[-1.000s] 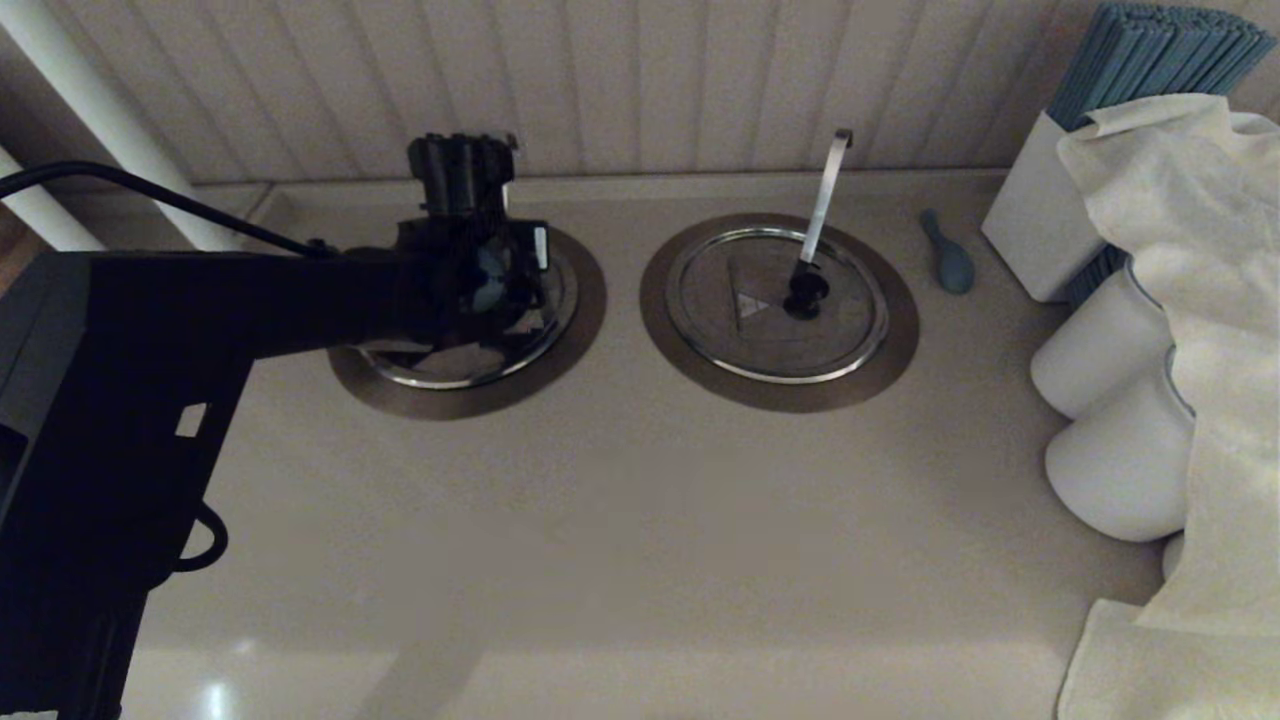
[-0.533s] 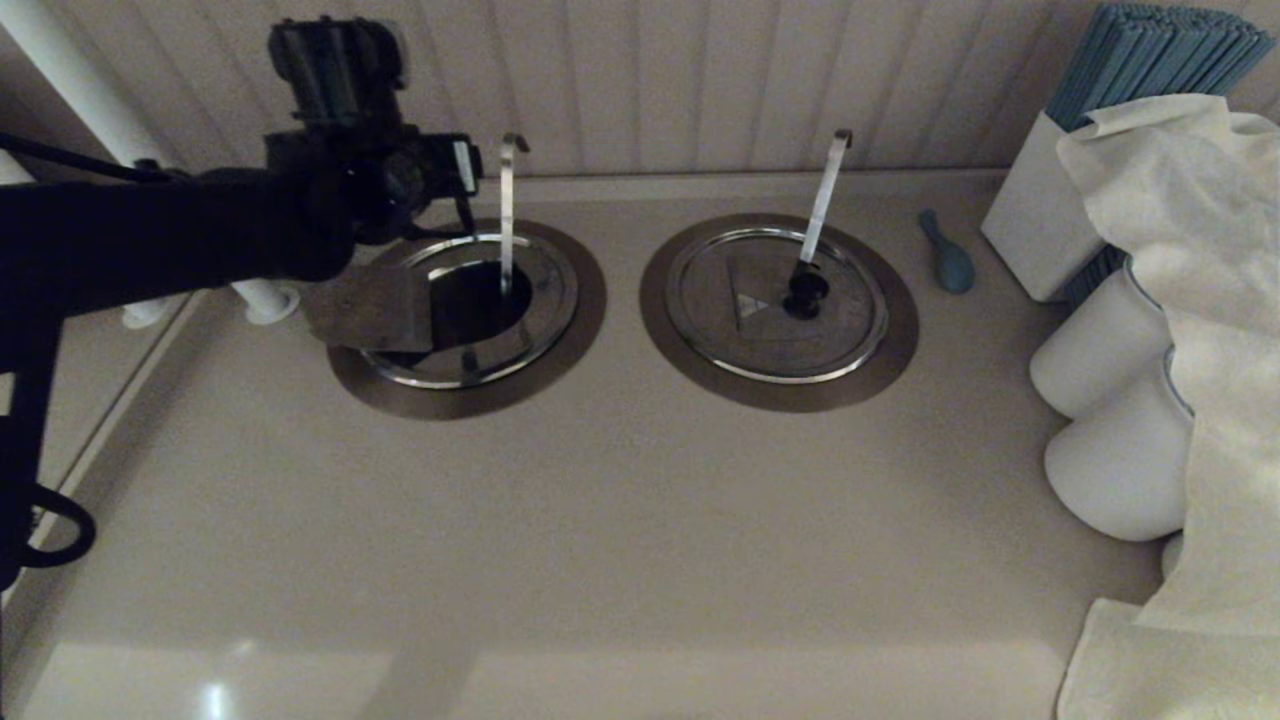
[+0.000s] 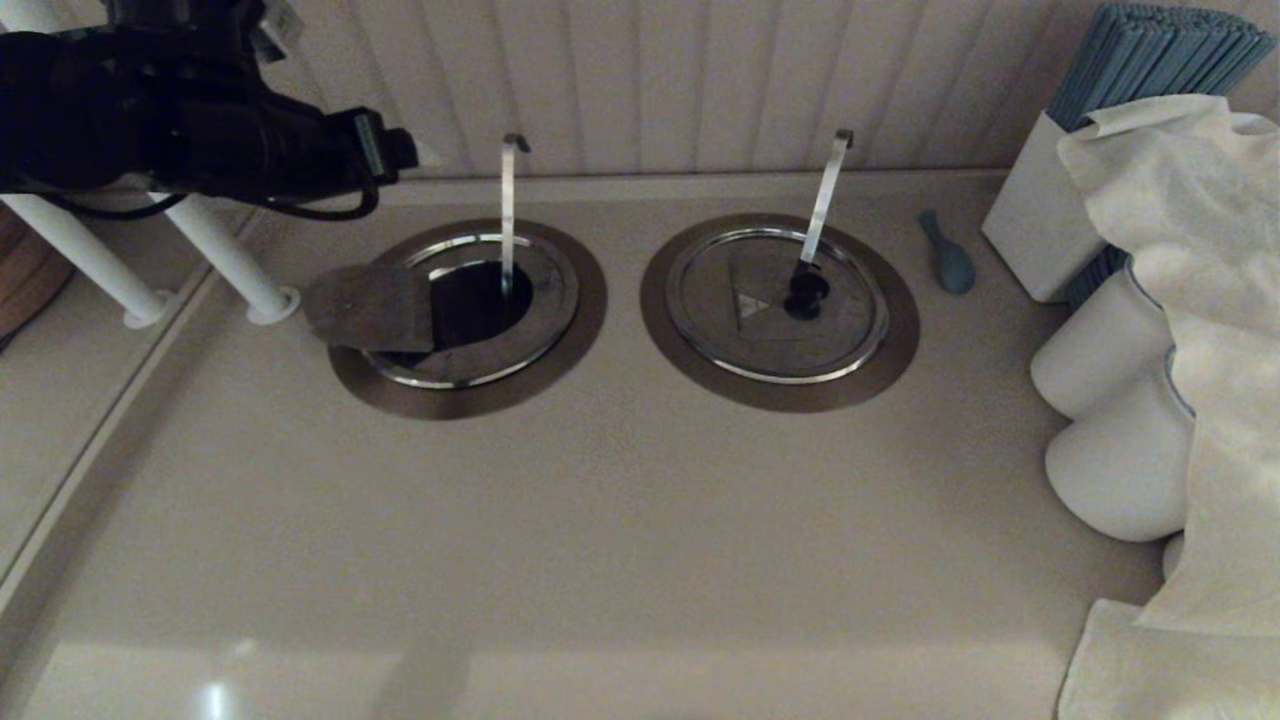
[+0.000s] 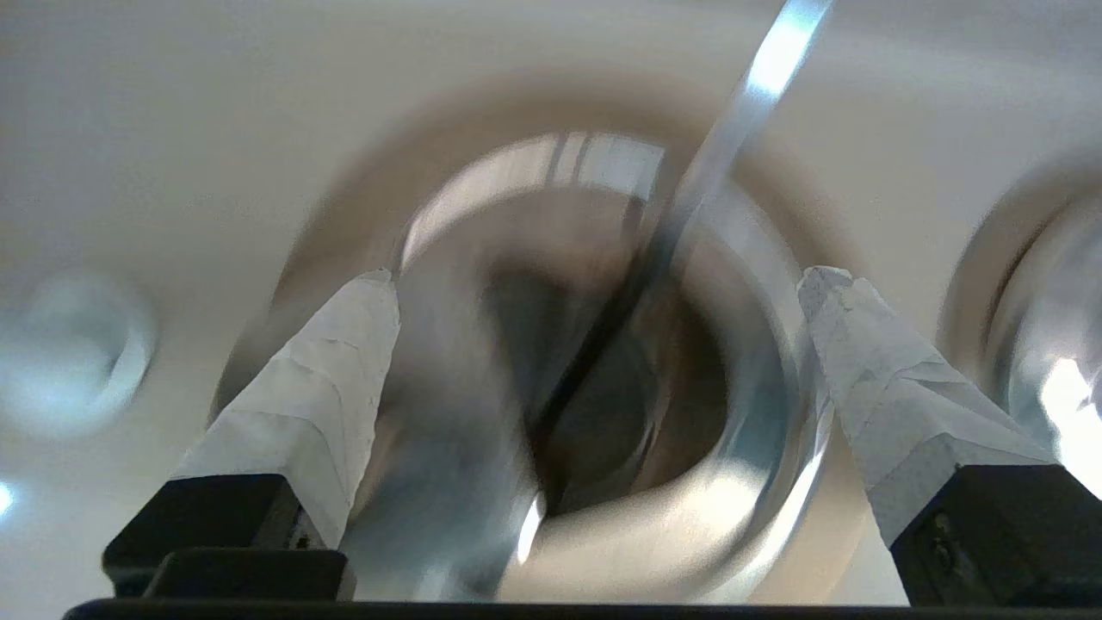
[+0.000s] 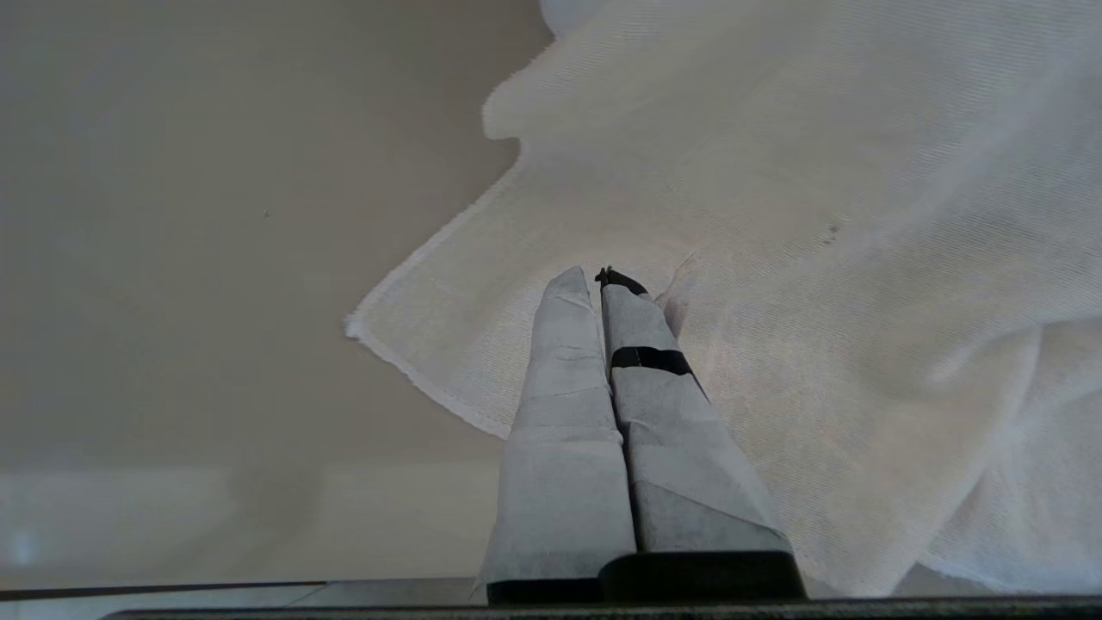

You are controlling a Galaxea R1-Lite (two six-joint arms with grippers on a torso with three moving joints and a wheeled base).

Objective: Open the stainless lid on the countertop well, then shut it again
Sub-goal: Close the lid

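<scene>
The stainless lid's hinged flap (image 3: 368, 305) lies swung open over the left side of the countertop well (image 3: 470, 305), whose dark hole shows inside the steel rim and brown collar (image 3: 470, 400). The slim hook-topped handle (image 3: 508, 210) stands upright in the hole. My left gripper (image 3: 405, 152) hangs open, raised up and to the left of the well, holding nothing. In the left wrist view the gripper (image 4: 600, 277) frames the well (image 4: 654, 413), flap (image 4: 448, 448) and handle (image 4: 732, 138) from above. My right gripper (image 5: 594, 277) is shut and empty above a white cloth (image 5: 818, 258).
The twin lid (image 3: 740, 330) with a slanted handle (image 3: 825, 195) sits closed to the right. A blue spoon (image 3: 948, 255), a white box of blue sticks (image 3: 1040, 220), white jars (image 3: 1100, 370) and the draped cloth (image 3: 1210, 300) crowd the right. White posts (image 3: 230, 260) stand at the left.
My left gripper has risen from over the left well and drawn back up and to the left. The flap, hidden under the gripper a second ago, now lies open with the hole exposed.
</scene>
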